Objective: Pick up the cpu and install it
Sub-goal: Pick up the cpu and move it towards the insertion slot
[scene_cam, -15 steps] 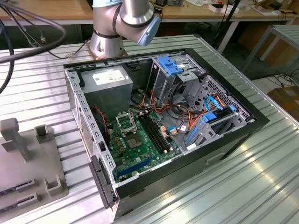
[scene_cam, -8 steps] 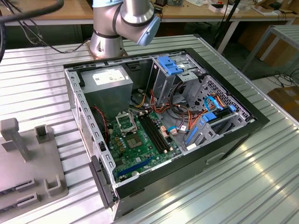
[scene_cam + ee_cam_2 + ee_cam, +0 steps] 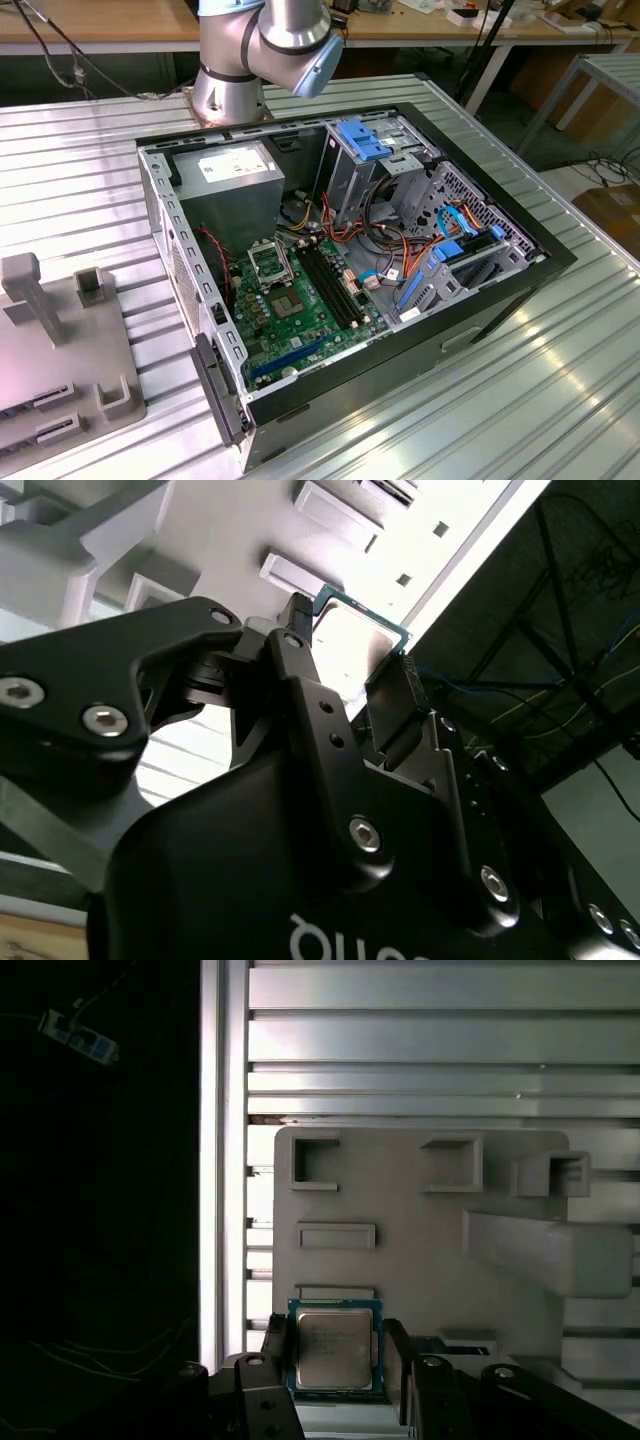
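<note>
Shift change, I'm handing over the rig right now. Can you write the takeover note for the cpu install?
Gripper: jaws closed on the cpu, one on each side of it, seen in both wrist views.
Cpu: in the jaws over the grey fixture tray on the ribbed table, apart from the open computer case.
Done: cpu grasped.
Left: the install; the cpu is not yet on the motherboard.

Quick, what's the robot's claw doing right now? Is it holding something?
Gripper: closed on the cpu, one finger on each of two opposite edges, with the grey holder tray behind it.
</note>
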